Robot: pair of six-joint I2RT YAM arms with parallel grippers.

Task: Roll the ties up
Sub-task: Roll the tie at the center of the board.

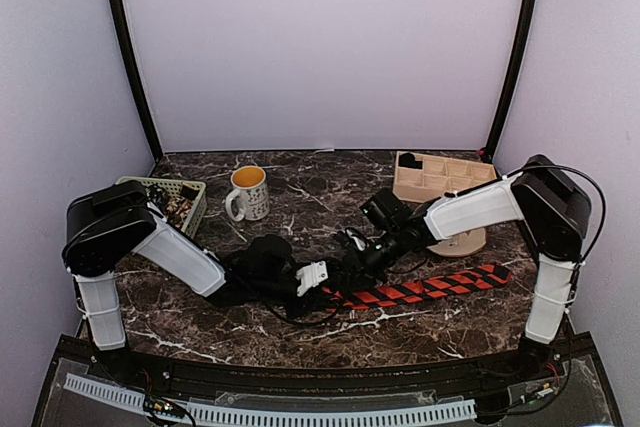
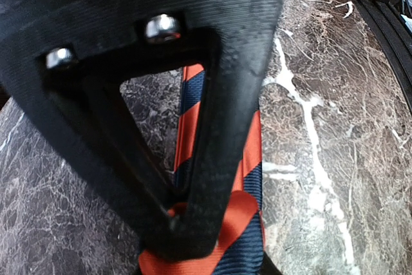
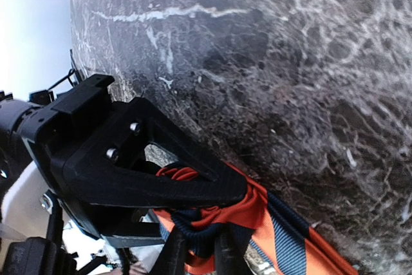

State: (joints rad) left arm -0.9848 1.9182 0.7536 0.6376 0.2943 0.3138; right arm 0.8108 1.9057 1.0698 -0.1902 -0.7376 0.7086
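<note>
Tie [image 1: 430,287], long axis left-right across table [image 1: 310,202], left end apparently curled

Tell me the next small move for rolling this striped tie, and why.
Likely roll the bunched end a small turn toward the flat length. The left hand and right hand meet at the left end of the striped tie, which is only bunched there, while most of it lies flat to the right.

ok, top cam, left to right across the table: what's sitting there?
wicker basket → mug → wooden divider tray. The striped tie runs from mid-table to past the tray, overlapping it, so it is left unranked.
</note>
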